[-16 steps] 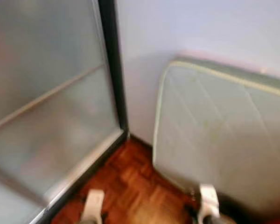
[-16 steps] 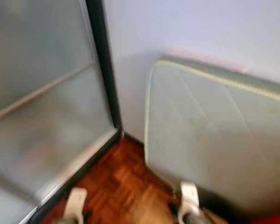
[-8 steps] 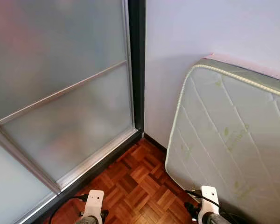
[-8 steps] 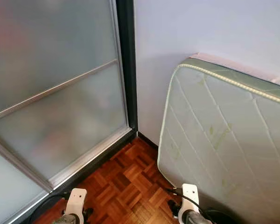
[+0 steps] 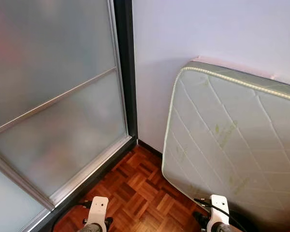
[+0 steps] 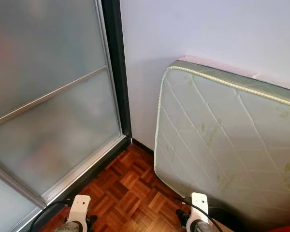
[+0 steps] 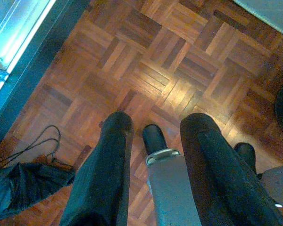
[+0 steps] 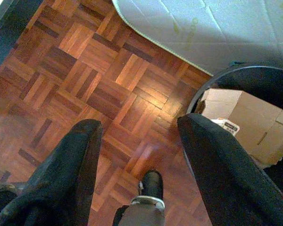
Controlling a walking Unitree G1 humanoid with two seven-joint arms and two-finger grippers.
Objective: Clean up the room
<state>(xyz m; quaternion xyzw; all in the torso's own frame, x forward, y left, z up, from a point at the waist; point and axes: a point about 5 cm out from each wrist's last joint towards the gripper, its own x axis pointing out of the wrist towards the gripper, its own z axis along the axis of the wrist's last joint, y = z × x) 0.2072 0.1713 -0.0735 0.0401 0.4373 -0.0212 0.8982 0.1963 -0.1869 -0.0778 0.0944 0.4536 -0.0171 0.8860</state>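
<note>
My left gripper hangs low over the parquet floor, open, with nothing between its fingers. My right gripper also hangs open over the floor, holding nothing. Just beside its one finger stands a black round bin with a cardboard box and a small white item inside. A dark crumpled cloth with a thin black cord lies on the floor near the left gripper. Both white wrists show at the lower edge of the head views.
A pale green quilted mattress leans on edge against the white wall at the right. A frosted glass sliding door with a dark frame closes off the left. Parquet floor runs between them into the corner.
The head camera has swung, shifting the whole picture sideways, and the earlier blur has cleared. Nothing in the room itself has moved.
</note>
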